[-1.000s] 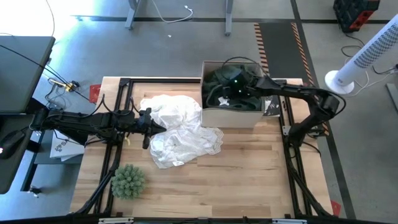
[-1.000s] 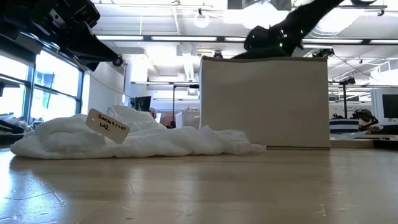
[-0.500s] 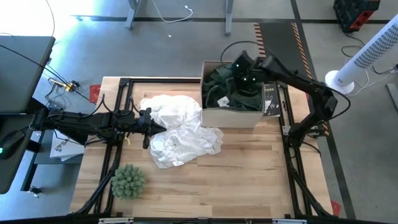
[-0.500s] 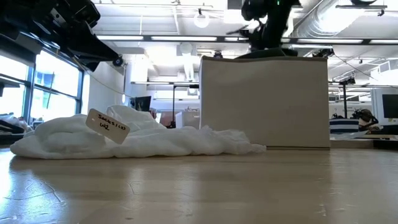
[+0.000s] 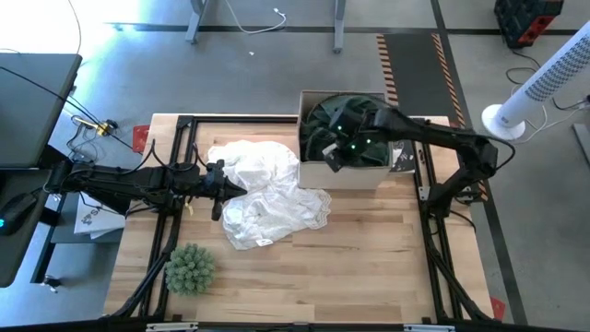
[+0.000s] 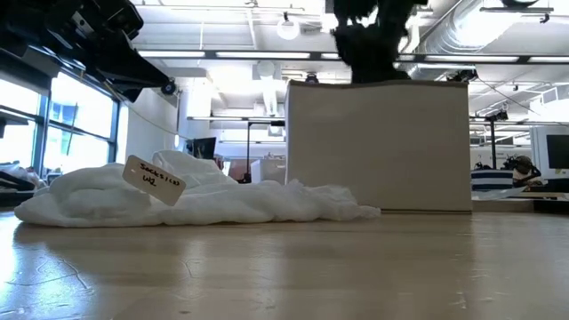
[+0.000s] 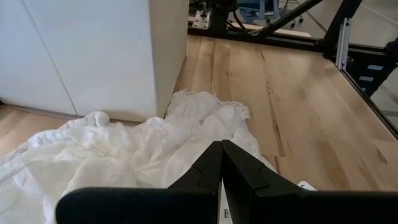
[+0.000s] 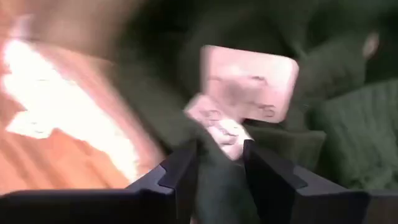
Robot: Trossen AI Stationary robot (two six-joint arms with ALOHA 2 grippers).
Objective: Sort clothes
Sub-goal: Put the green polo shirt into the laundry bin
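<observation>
Two right-gripper (image 8: 219, 163) jaws pinching dark green garment (image 8: 217, 180) above box (image 5: 343, 171).

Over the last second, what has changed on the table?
The right gripper swung up over the box, then came back toward its front edge, shut on the dark green garment with paper tags. The left gripper, the white garment and the spiky green ball stayed put.

No legible text; handwritten tag (image 6: 154, 180) on white garment (image 6: 204, 203) unreadable
</observation>
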